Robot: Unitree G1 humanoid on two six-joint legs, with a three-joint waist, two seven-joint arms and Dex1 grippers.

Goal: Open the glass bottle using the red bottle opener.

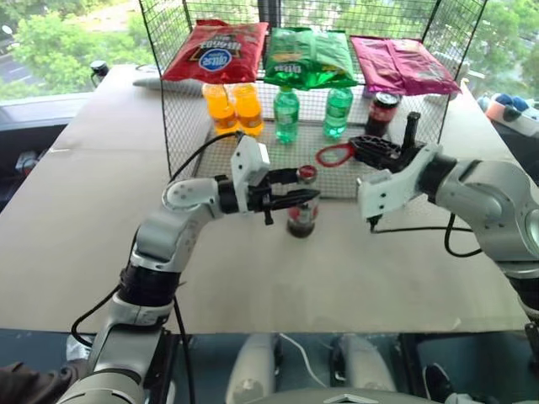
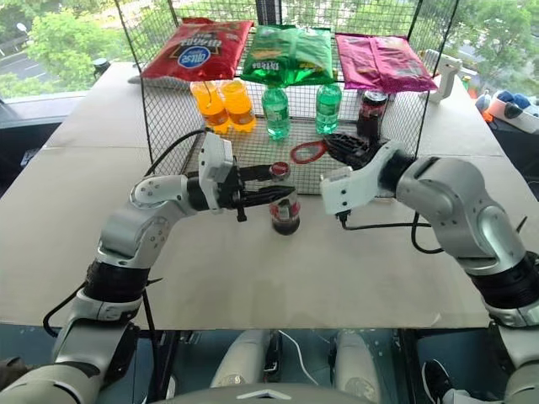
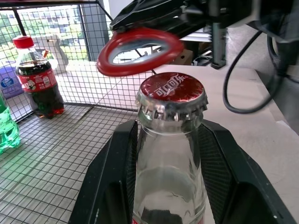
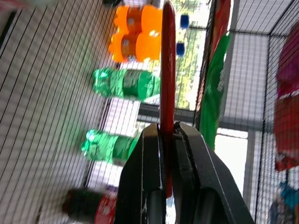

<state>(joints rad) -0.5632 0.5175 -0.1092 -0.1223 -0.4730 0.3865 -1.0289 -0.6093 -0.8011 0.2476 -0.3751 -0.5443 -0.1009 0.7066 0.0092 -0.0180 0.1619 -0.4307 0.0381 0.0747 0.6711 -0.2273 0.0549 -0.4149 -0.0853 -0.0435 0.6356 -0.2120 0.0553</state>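
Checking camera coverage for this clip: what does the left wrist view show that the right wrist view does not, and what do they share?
Left wrist view alone: the glass bottle with its crown cap still on, its neck between the left tool's fingers, and the ring head of the red bottle opener face-on, above and beyond the cap, not on it.

Right wrist view alone: the opener edge-on, clamped in the shut right tool, plus orange bottles and two whole green bottles.

Both: the opener, the wire rack and the dark plastic cola bottle.
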